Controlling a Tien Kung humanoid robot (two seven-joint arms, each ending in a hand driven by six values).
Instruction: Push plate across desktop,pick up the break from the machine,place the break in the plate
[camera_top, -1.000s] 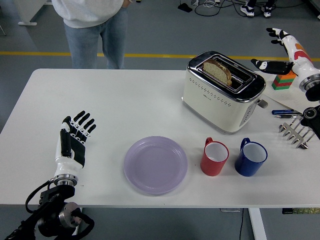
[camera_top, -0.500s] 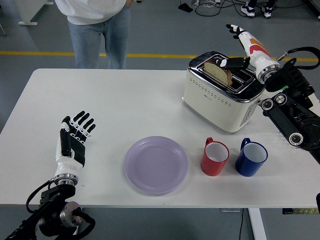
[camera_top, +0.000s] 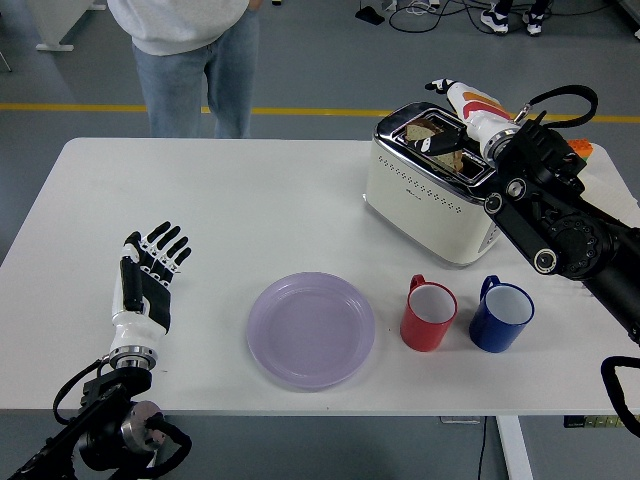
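Note:
A lilac plate (camera_top: 311, 329) lies near the table's front edge, in the middle. A cream toaster (camera_top: 432, 195) stands at the back right with a slice of bread (camera_top: 428, 131) sticking up from its slot. My right hand (camera_top: 452, 112) reaches in over the toaster's top. Its fingers are spread, with the thumb (camera_top: 446, 141) on the near side of the slice and a finger pointing beyond it. I cannot see a closed grasp. My left hand (camera_top: 150, 272) hovers above the table at the front left with its fingers spread, holding nothing.
A red mug (camera_top: 430, 313) and a blue mug (camera_top: 503, 316) stand side by side right of the plate, in front of the toaster. My right forearm (camera_top: 555, 215) hangs over the table's right side. A person (camera_top: 190, 60) stands beyond the far edge.
My right arm has swung in from the far right to the toaster, and the hand has come down over the slice of bread. My left hand, the plate and the mugs have not moved.

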